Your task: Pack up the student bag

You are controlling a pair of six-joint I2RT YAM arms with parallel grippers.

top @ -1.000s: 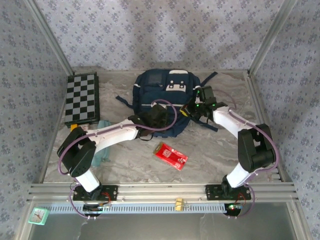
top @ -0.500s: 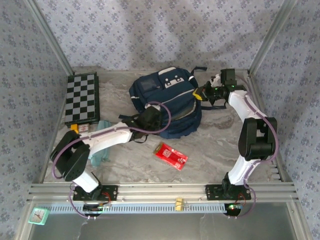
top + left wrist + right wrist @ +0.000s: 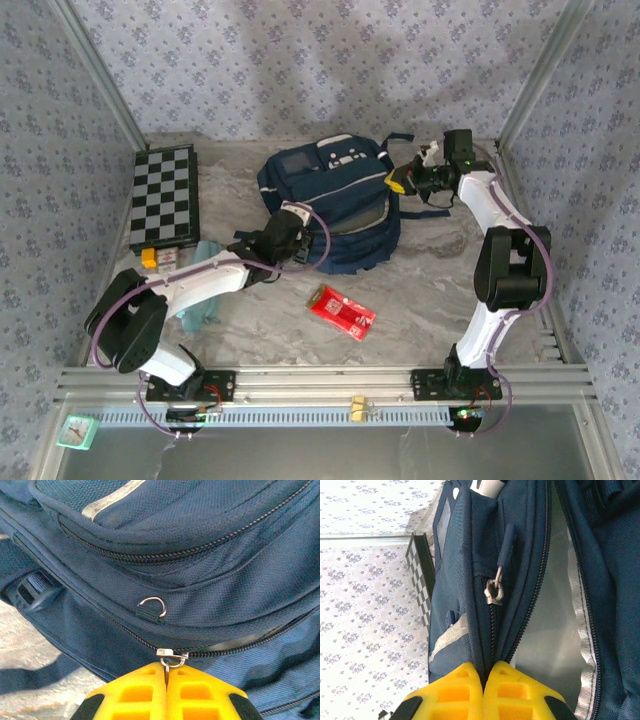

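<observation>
The student bag (image 3: 325, 190), a navy backpack with white stripe trim, lies at the table's middle back with its right side raised. My left gripper (image 3: 287, 226) is at its near left edge. In the left wrist view the yellow fingers (image 3: 135, 692) are shut on the metal zipper pull (image 3: 168, 658) of the bag (image 3: 210, 575). My right gripper (image 3: 402, 182) is at the bag's upper right corner. Its fingers (image 3: 520, 690) are shut on the bag's fabric edge (image 3: 487, 645) beside the zipper. The compartment gapes, showing grey lining (image 3: 555, 625).
A folded chessboard (image 3: 165, 195) lies at the back left. A red packet (image 3: 341, 311) lies in front of the bag. A teal cloth (image 3: 203, 300) and a small yellow item (image 3: 149, 258) sit by the left arm. Patterned walls enclose three sides.
The right gripper has swung up and back to the right, dragging the bag's corner with it and tilting the bag. The left gripper has drawn back left along the bag's near edge.
</observation>
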